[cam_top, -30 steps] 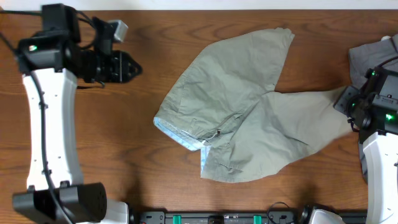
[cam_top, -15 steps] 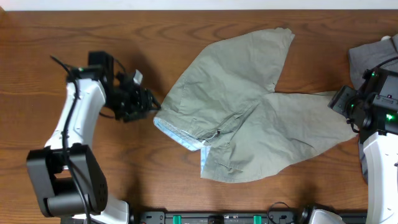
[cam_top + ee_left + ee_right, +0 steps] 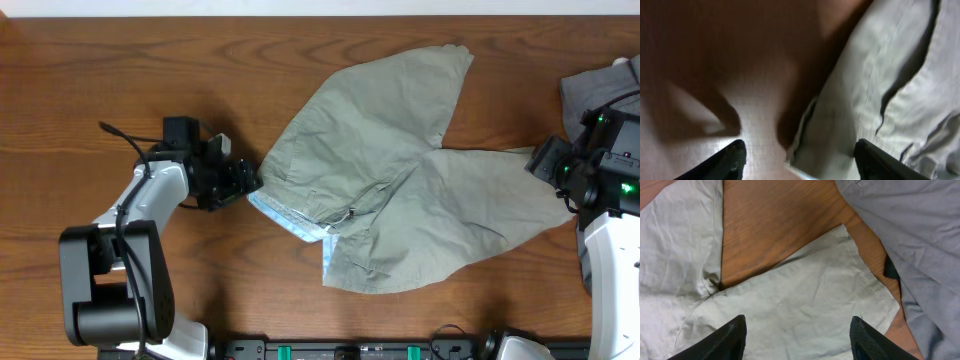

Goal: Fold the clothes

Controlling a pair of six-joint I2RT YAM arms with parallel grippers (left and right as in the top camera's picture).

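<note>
A: Where are the shorts (image 3: 390, 190) lying?

B: They are lying spread out and wrinkled on the wooden surface (image 3: 150, 80). The waistband end is showing a strip of pale lining. The two legs are fanning away from it, with a bare wedge of wood showing between them.

A: What is the left claw (image 3: 250, 182) doing?

B: It is sitting just beside the waistband corner of the shorts. In the wrist view its fingers (image 3: 735, 160) are standing wide apart, with the edge of the waistband lying between them. It is gripping nothing.

A: And the right claw (image 3: 545, 160)?

B: It is hanging over the hem end of the leg that points away from the waistband. Its fingertips (image 3: 725, 340) are also spread wide, and the cloth under them is lying flat. It is holding nothing either.

A: Is anything else lying near the shorts?

B: A darker grey garment (image 3: 910, 225) is lying just beyond that same hem. I cannot tell whether it is touching the shorts or only lying close to them.
</note>
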